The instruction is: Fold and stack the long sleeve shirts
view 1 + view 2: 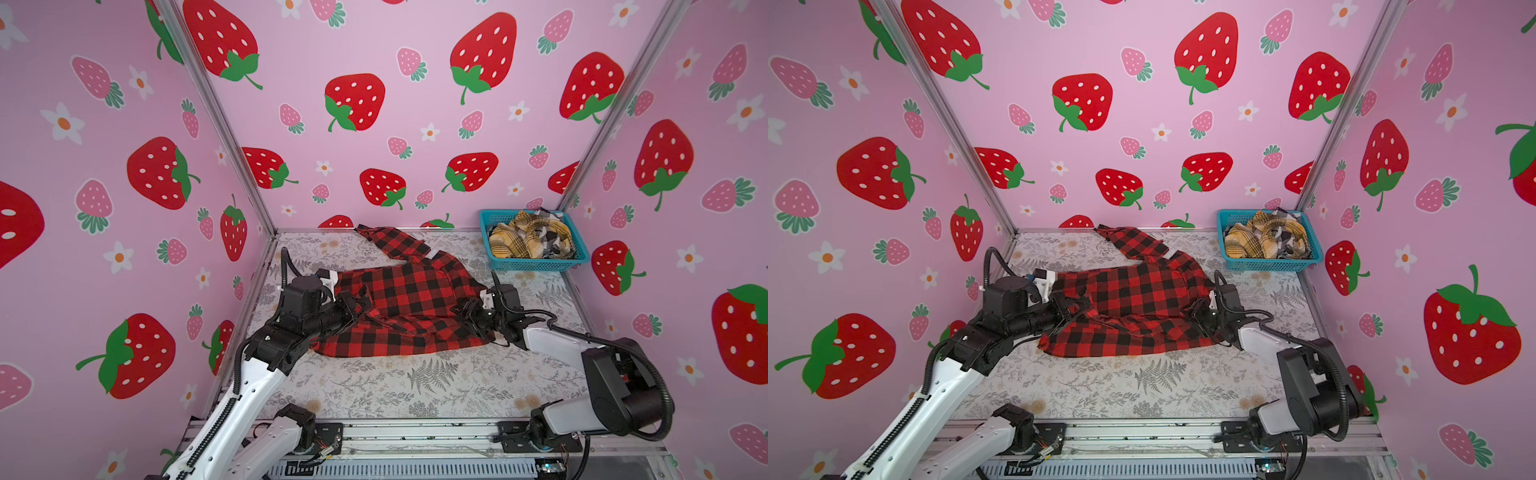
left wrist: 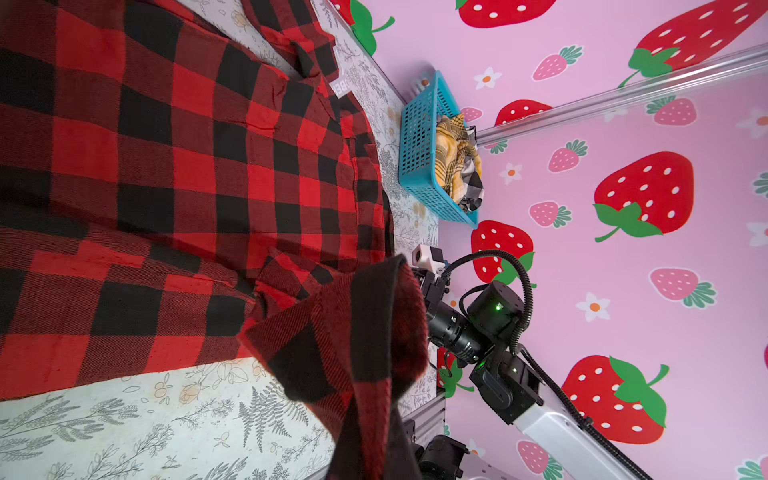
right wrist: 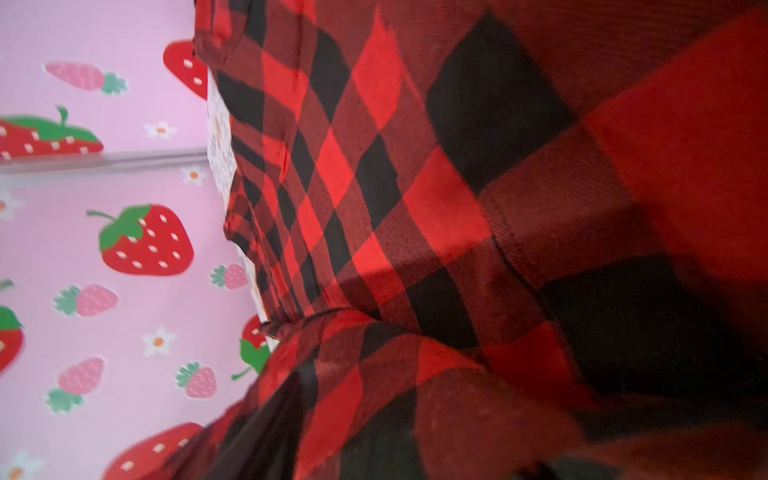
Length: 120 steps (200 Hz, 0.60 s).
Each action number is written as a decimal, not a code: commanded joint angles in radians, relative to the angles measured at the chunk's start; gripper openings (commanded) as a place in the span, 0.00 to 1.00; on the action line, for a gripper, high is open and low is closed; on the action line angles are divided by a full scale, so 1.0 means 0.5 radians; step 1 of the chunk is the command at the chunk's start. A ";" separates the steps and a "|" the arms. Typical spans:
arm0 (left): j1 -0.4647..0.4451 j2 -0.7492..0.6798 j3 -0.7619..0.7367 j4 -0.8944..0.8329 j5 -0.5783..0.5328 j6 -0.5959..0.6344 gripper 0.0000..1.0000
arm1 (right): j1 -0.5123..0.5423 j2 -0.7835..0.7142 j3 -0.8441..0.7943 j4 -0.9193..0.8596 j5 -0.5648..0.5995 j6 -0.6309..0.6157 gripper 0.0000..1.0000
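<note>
A red-and-black check long sleeve shirt [image 1: 407,303] [image 1: 1133,307] lies spread across the middle of the table, one sleeve reaching toward the back wall. My left gripper [image 1: 358,306] [image 1: 1073,309] is at the shirt's left edge, shut on a fold of it. In the left wrist view that lifted fold [image 2: 357,353] hides the jaws. My right gripper [image 1: 467,312] [image 1: 1196,312] is at the shirt's right edge. Cloth [image 3: 457,208] fills the right wrist view and covers its jaws. A mustard plaid shirt [image 1: 523,239] and a black-white plaid shirt [image 1: 555,245] lie crumpled in the basket.
A teal mesh basket [image 1: 536,262] [image 1: 1266,264] [image 2: 419,153] stands in the back right corner against the walls. Strawberry-print walls close in the table on three sides. Bare floral table cover [image 1: 415,382] runs between the shirt and the front rail.
</note>
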 commanded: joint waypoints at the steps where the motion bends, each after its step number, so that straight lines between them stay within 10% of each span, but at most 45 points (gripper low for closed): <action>1: 0.089 -0.013 0.009 -0.216 -0.108 0.081 0.00 | -0.030 0.042 0.060 0.108 -0.032 0.060 0.28; 33: 0.321 0.124 -0.082 -0.151 0.048 0.132 0.00 | -0.031 0.072 0.055 0.138 -0.083 0.049 0.00; 120: 0.786 0.587 -0.088 -0.012 0.067 0.459 0.00 | -0.024 -0.031 -0.245 0.478 0.012 0.058 0.00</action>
